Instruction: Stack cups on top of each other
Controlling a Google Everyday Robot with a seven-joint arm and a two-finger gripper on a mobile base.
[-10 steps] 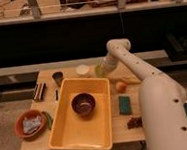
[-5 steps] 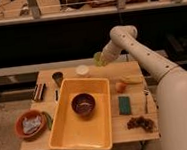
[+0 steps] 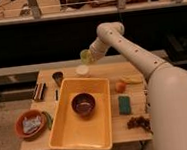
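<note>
My gripper (image 3: pixel 90 51) is at the back of the table, shut on the light green cup (image 3: pixel 86 56), which it holds tilted in the air. The cream-white cup (image 3: pixel 82 70) stands on the table just below and slightly left of the held cup. The dark grey-brown cup (image 3: pixel 58 77) stands further left, near the back left corner of the yellow tray (image 3: pixel 67 130). The white arm reaches in from the right.
A dark-brown bowl (image 3: pixel 83 103) sits in the yellow tray. An orange bowl with cloth (image 3: pixel 30 124) is at the front left. An orange fruit (image 3: pixel 120 86), a banana (image 3: pixel 133 79), a green sponge (image 3: pixel 124 105) and a dark bunch (image 3: pixel 137 121) lie right of the tray. Dark utensils (image 3: pixel 39 91) lie at the left.
The gripper has lifted the light green cup off the table and carried it up and to the left, to above the cream-white cup. The arm has risen and straightened.
</note>
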